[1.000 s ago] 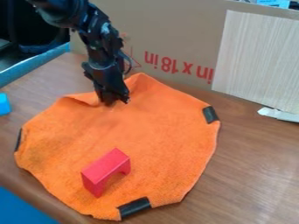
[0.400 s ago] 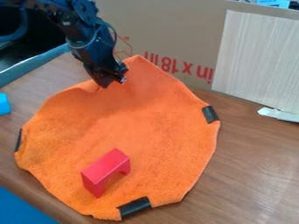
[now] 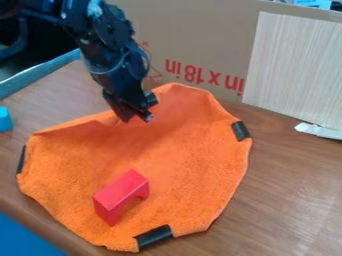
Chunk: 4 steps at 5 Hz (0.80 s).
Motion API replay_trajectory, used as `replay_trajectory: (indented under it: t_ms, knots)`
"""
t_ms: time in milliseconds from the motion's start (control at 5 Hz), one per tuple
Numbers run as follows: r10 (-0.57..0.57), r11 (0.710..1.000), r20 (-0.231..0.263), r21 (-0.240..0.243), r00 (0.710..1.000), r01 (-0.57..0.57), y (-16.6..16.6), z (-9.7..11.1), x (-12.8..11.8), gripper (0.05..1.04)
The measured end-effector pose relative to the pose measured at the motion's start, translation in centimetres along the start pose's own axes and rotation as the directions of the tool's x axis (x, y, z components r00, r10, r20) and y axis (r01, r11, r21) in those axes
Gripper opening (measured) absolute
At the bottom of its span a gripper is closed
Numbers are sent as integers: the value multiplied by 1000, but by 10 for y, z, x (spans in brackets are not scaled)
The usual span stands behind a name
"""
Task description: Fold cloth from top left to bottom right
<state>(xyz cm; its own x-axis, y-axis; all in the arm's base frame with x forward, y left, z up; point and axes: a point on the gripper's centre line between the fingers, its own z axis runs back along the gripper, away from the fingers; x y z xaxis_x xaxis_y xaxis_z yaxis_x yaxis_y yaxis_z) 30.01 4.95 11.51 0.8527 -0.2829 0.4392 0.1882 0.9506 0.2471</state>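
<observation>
- The pincer [image 3: 137, 119] is held above the far left part of the cloth [image 3: 190, 167]; it seems to be closed, with a pinch of the orange fabric gripped.
- The far edge is raised in a loose rim to both sides of the pincer, while the near part is spread on the counter [image 3: 287, 200].
- The step in hand is judged to be the start of the fold: the grip should be kept firm, the edge lifted a little higher, then carried diagonally towards the near right and laid down before release.
- The red arch block [image 3: 120, 194] is stood on the near part of the cloth, left of its middle; enough height should be allowed there, as the block could be knocked or dragged by low fabric.
- Black strips [image 3: 241, 131] are set at the cloth's left, right and near edges.
- Red lettering [image 3: 204, 76] is printed upside down on the cardboard [image 3: 200, 35] at the far side.
- A blue block [image 3: 5, 119] is placed at the left.
</observation>
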Motion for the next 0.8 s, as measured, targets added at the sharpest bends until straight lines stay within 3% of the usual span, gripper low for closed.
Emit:
replay_trajectory:
  t_ms: [400, 800]
  knots:
    - [-159, 987, 27, 31, 987, 158, -50, 38, -30, 51]
    - [-167, 986, 73, 9, 983, 167, -63, 67, -46, 51]
